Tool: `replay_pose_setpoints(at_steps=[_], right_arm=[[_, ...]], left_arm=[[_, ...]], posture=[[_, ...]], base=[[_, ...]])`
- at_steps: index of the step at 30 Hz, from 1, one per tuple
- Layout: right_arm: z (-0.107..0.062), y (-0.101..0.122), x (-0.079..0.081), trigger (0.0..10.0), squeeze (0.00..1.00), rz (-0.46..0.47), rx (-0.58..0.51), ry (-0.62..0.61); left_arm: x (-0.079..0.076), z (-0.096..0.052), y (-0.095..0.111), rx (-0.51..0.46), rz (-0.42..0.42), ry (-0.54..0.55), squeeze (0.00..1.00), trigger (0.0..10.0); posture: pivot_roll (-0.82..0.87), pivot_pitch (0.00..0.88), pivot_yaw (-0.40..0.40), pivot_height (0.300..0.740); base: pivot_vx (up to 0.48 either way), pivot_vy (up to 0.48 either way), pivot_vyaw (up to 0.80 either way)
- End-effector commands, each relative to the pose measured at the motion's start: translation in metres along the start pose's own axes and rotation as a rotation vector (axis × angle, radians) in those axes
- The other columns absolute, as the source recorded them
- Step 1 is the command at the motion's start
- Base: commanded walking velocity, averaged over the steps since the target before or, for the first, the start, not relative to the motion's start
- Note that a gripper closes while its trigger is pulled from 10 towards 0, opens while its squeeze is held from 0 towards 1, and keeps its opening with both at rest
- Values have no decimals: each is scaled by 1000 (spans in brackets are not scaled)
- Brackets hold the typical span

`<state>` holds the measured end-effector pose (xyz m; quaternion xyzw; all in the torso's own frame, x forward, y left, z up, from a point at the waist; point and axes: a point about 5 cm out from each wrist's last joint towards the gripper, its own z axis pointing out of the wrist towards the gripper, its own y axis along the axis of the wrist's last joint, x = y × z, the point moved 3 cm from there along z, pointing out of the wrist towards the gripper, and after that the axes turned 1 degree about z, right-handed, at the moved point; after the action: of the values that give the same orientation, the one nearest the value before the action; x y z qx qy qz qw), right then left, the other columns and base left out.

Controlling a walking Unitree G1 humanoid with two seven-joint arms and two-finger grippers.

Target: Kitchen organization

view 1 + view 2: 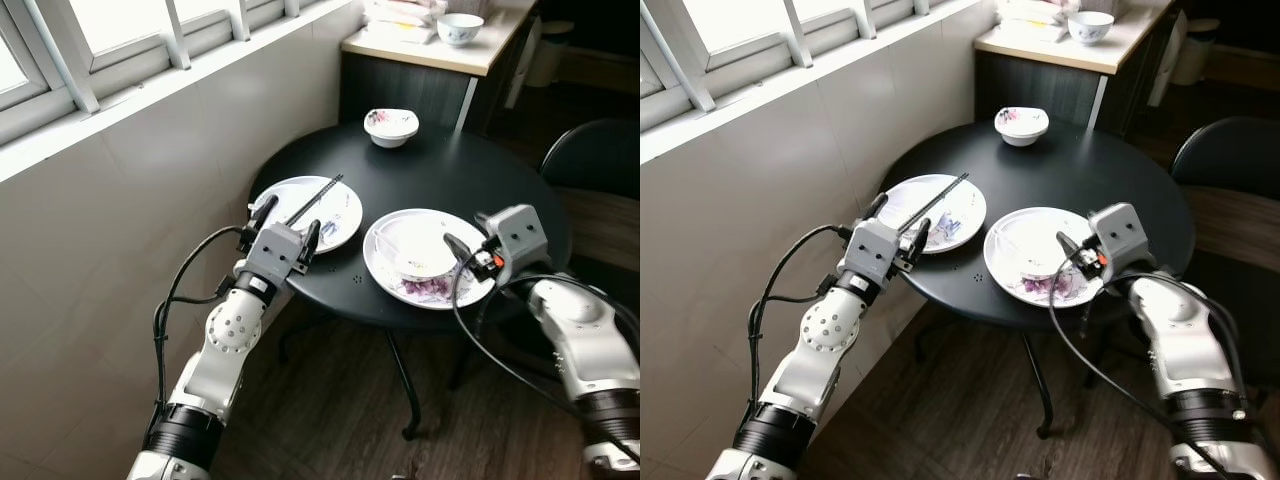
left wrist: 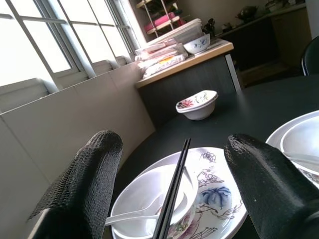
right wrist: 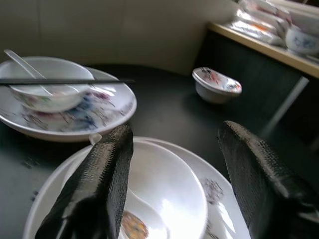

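A round black worktop (image 1: 470,175) occupied the centre of the head views, with a light-topped counter (image 1: 470,55) at the upper right and a window wall (image 1: 150,120) along the left. Two patterned plates sat on the worktop's near half. The left plate (image 1: 345,222), left of centre, carried a white bowl (image 2: 144,196) with a white spoon (image 2: 127,216) in it and black chopsticks (image 1: 315,199) laid across the rim. The right plate (image 1: 435,288), centre right, carried a second white bowl (image 1: 420,248) with a spoon. A small floral bowl (image 1: 391,126) sat at the worktop's far edge, upper centre. The left claw (image 1: 285,225) was at the left plate's near edge, fingers spread wide, holding nothing. The right claw (image 1: 1068,250) was over the right plate's near right side, fingers likewise spread and empty.
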<state>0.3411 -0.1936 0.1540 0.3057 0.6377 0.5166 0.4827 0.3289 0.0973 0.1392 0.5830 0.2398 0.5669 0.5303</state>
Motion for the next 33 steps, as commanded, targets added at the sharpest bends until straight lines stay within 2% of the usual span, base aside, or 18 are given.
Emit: replay_pose_setpoints(at_steps=[1, 3, 4, 5, 7, 12, 18, 26, 32, 33], right_arm=[[0, 13, 14, 10000, 0, 3, -66, 14], [0, 13, 14, 10000, 0, 3, -66, 14], [0, 16, 29, 10000, 0, 3, -91, 37], [0, 16, 29, 10000, 0, 3, -91, 37], [1, 17, 46, 10000, 0, 2, -106, 58], [2, 16, 48, 10000, 0, 22, -113, 46], [5, 20, 46, 10000, 0, 56, -118, 12], [7, 22, 55, 10000, 0, 61, -125, 19], [7, 24, 61, 10000, 0, -10, -132, 30], [7, 24, 61, 10000, 0, 44, -134, 25]], left_arm=[[0, 1, 2, -8, 11, -1, 0, 10000], [0, 1, 2, -8, 11, -1, 0, 10000], [1, 1, 2, -10, 11, 2, 0, 10000], [1, 1, 2, -10, 11, 2, 0, 10000], [1, 2, 3, -12, 10, 7, 0, 10000], [2, 2, 4, -19, -6, 16, 0, 10000], [2, 2, 5, -27, -14, 22, 0, 10000], [1, 3, 5, -20, -1, 19, 0, 10000], [0, 3, 4, -13, 2, 17, 0, 10000], [0, 3, 4, -12, -2, 16, 0, 10000]], posture=[[-144, 0, 15, 740], [-144, 0, 15, 740], [-145, 0, 17, 740], [-145, 0, 17, 740], [-147, 0, 18, 740], [-147, 0, 17, 740], [-146, 0, 9, 740], [-144, 0, 7, 740], [-146, 0, 11, 740], [-146, 0, 11, 740]], base=[[0, 0, 0], [0, 0, 0], [0, 0, 0], [0, 0, 0], [0, -394, 800], [0, -288, 788], [0, 0, 0], [0, -113, 0], [0, -480, 600], [0, 0, 800]])
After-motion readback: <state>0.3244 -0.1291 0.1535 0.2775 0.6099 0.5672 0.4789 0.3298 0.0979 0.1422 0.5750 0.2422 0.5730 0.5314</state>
